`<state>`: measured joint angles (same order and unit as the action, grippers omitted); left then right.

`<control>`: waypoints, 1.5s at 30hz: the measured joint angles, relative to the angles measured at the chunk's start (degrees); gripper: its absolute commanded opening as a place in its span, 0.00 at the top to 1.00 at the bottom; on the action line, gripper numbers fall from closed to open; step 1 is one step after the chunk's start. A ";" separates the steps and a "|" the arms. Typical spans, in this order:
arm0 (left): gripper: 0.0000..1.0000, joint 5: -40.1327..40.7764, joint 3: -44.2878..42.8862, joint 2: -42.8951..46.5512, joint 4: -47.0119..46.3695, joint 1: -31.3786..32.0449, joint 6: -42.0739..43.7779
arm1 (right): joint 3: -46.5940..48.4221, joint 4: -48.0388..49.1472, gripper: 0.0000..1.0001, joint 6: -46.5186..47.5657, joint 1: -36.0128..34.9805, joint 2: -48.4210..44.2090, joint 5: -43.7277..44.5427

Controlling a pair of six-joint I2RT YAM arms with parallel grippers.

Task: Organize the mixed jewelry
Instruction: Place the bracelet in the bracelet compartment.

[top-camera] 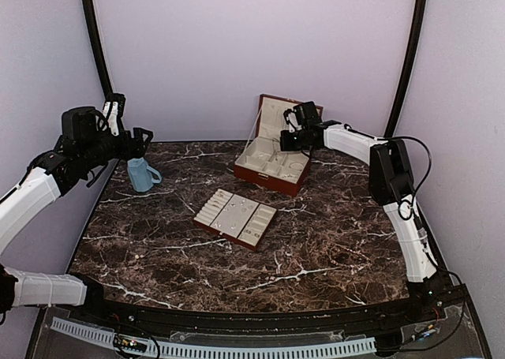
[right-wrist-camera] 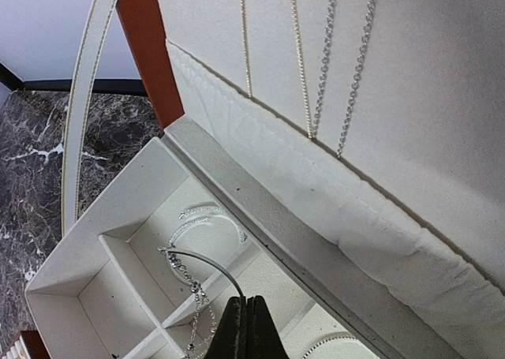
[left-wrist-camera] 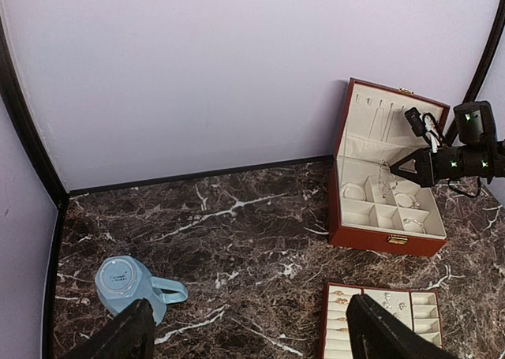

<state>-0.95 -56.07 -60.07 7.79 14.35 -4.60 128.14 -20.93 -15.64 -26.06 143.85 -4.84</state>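
Observation:
My right gripper (right-wrist-camera: 245,301) is shut on a thin curved silver wire (right-wrist-camera: 211,263) with a sparkly chain (right-wrist-camera: 195,296) dangling from its far end. It holds this piece of jewelry over the cream compartments of the open red-brown box (top-camera: 268,174). A silver bracelet (right-wrist-camera: 207,215) lies in one compartment, and thin chains (right-wrist-camera: 322,67) hang on the lid. My left gripper (left-wrist-camera: 248,339) is open and empty, high above the table near the blue cup (left-wrist-camera: 126,284). The flat tray (top-camera: 256,237) holds several tiny rings and earrings (left-wrist-camera: 341,298).
The blue cup (top-camera: 142,173) stands upside down at the back left of the marble table (top-camera: 331,241). The tray sits mid-table in front of the box. Purple walls (top-camera: 197,51) close in the back and sides.

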 measured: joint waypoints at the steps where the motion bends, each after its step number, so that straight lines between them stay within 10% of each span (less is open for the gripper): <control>1: 0.13 0.00 0.00 0.00 0.00 0.00 0.00 | 0.00 0.02 1.00 -0.02 0.00 0.00 0.00; 26: 0.13 0.00 0.00 -0.02 0.00 0.00 0.02 | -3.65 -0.02 1.00 -0.98 0.28 -0.02 1.05; 45: 0.13 -0.02 0.00 -0.02 0.00 0.00 0.02 | -3.65 -0.55 0.77 -1.40 0.63 -0.02 0.72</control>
<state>-0.97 -56.07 -60.10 7.79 14.35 -4.58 124.49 -21.47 -17.04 -25.43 143.83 -4.12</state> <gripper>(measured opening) 0.868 0.206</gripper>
